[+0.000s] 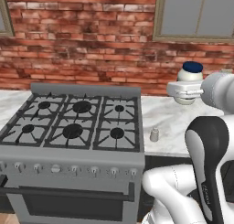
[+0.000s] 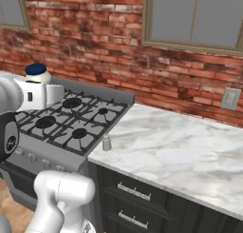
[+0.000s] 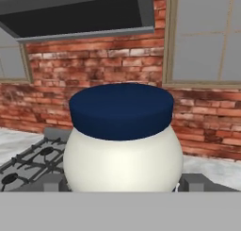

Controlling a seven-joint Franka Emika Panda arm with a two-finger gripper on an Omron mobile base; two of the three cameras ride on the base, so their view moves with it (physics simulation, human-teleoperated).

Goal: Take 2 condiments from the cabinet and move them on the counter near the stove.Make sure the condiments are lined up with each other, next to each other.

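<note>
Gripper [image 1: 189, 94] clamped around white jar [image 1: 190, 75], jaws wide, jar upright, carried above counter [image 1: 169, 113]. Shaker [image 1: 154, 135] below, standing beside stove [image 1: 73, 122]. Lower jar level, set down just beside shaker, in line; avoid knocking shaker over.

no legible text, label, brand, number or sign in any view. jar [image 3: 123, 145]: plain white body under its blue lid, no readable label. stove [image 1: 73, 127] knobs: marks too small to read. arm bears a faint dark marking, unreadable.
</note>
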